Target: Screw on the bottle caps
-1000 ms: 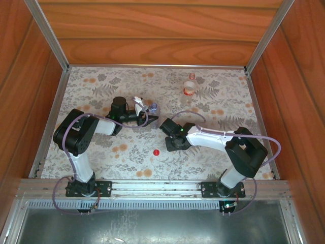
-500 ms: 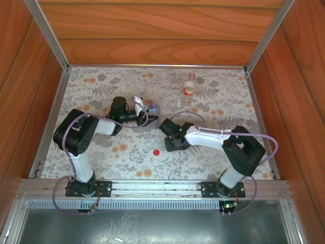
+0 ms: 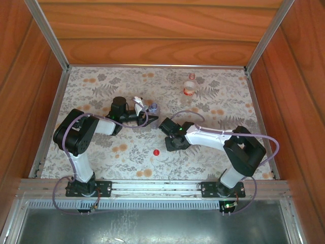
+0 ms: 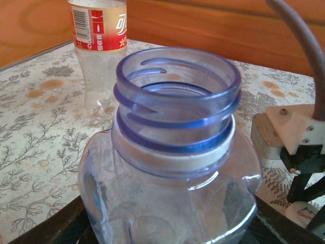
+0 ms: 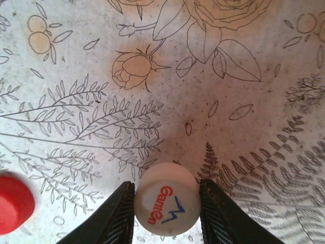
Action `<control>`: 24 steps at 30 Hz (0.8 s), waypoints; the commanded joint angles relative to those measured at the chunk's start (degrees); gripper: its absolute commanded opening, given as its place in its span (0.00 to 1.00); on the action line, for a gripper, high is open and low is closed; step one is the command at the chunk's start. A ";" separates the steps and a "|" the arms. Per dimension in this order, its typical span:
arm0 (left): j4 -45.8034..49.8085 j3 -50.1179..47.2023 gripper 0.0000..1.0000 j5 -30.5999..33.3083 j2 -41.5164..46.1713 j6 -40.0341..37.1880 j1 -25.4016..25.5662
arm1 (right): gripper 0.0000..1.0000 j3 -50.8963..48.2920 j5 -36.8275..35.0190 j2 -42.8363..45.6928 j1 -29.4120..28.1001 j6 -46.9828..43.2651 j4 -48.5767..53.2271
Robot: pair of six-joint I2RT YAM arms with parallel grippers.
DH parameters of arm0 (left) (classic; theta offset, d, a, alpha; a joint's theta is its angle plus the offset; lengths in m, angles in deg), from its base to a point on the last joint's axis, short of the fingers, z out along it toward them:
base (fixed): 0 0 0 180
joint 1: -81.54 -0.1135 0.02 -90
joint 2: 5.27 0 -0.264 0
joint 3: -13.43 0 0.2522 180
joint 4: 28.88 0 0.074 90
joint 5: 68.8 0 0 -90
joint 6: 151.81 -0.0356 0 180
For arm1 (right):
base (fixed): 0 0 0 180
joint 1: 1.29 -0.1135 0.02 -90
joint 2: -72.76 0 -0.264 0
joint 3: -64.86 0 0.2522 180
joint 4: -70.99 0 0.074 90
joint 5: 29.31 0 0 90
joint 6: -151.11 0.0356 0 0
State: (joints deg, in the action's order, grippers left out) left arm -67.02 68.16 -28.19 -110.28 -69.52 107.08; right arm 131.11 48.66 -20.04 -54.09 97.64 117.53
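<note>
The bluish bottle (image 4: 172, 168) stands upright with its threaded mouth uncovered, and my left gripper (image 4: 170, 226) is shut on its body; from above the bottle (image 3: 154, 108) is left of centre, at the left gripper (image 3: 145, 116). My right gripper (image 5: 166, 203) points down at the table, its fingers (image 5: 118, 213) touching both sides of the white cap (image 5: 166, 199), which has red and blue print. The red cap (image 5: 12, 202) lies loose to the left of it, also seen from above (image 3: 156, 152). The labelled bottle (image 3: 189, 86) stands uncapped at the back.
The floral tablecloth (image 3: 101, 91) covers the table, with wooden walls (image 3: 152, 30) at the back and sides and metal rails along the edges. The right arm's wrist (image 4: 292, 132) sits close to the right of the bluish bottle.
The right gripper's fingers have closed in on the white cap, and the right arm has shifted slightly. The left arm and both bottles have not moved.
</note>
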 commanded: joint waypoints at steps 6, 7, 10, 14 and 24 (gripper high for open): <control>-1.14 1.12 0.60 -2.49 -0.90 -0.96 -0.21 | 0.37 8.95 0.53 3.67 1.62 -2.53 12.26; -1.01 1.24 0.60 -2.59 -0.90 -1.01 -0.17 | 0.37 10.49 1.07 3.84 2.01 -3.10 14.08; -0.86 1.39 0.60 -3.24 -1.04 -1.06 -0.15 | 0.37 15.25 2.85 4.49 3.32 -4.84 18.64; -0.66 1.56 0.60 -3.91 -1.07 -1.34 -0.09 | 0.37 22.76 5.58 4.25 5.10 -7.23 24.28; 1.13 2.71 0.60 -6.98 -1.64 -2.16 0.71 | 0.37 50.34 8.45 -6.44 7.39 -16.26 39.60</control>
State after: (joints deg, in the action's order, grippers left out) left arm -66.47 69.56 -31.97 -110.48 -70.13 107.26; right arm 174.23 54.85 -21.59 -47.29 85.97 148.45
